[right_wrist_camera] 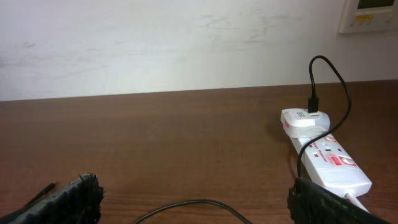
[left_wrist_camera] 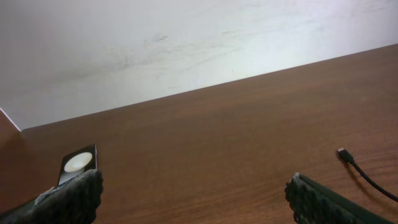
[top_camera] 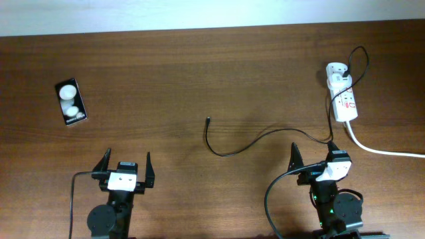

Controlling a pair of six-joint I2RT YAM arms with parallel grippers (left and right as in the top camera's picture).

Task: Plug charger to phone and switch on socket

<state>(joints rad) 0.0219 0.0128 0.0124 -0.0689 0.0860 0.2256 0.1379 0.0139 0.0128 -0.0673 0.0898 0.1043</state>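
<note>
The black phone (top_camera: 70, 101) lies flat at the far left of the table, and its end shows beside my left finger (left_wrist_camera: 79, 163). The charger's thin black cable (top_camera: 229, 154) snakes across the middle, with its free plug tip (top_camera: 208, 121) lying loose (left_wrist_camera: 342, 152). Its other end loops up into a white adapter (right_wrist_camera: 303, 121) on the white socket strip (top_camera: 345, 101) at the far right (right_wrist_camera: 329, 163). My left gripper (top_camera: 127, 159) is open and empty near the front edge (left_wrist_camera: 196, 186). My right gripper (top_camera: 313, 151) is open too, just short of the cable (right_wrist_camera: 193, 204), holding nothing (right_wrist_camera: 194, 190).
A thick white cord (top_camera: 378, 151) runs from the strip off the right edge. A pale wall stands behind the table's far edge, with a white wall panel (right_wrist_camera: 370, 15) at the upper right. Bare wood lies between phone and cable tip.
</note>
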